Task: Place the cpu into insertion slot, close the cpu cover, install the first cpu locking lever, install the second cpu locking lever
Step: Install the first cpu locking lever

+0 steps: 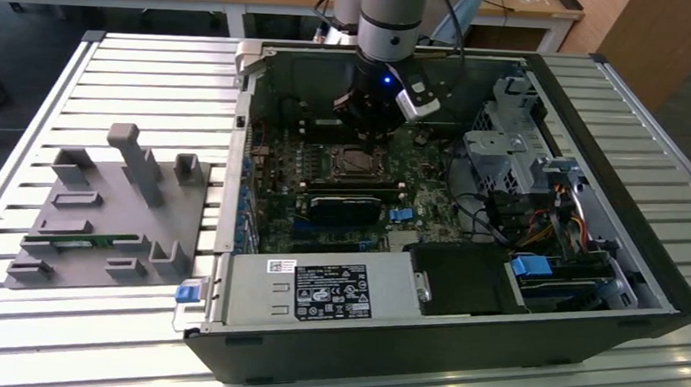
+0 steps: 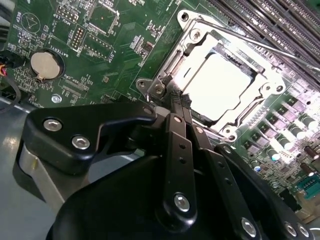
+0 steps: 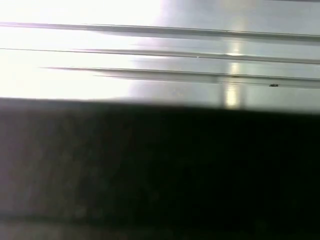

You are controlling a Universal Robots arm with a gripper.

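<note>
Cpu [image 2: 224,82] seated in insertion slot [image 2: 197,111], cpu cover [image 2: 267,75] lowered; we judge locking lever [image 2: 260,42] unlatched. End effector [image 1: 366,131], closed, hovers at the slot's twelve o'clock in the exterior view.

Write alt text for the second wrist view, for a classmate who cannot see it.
The black gripper, shut, sits at a corner of the silvery cover, which lies flat over the bright square chip. Around them is a green circuit board with a round battery.
</note>
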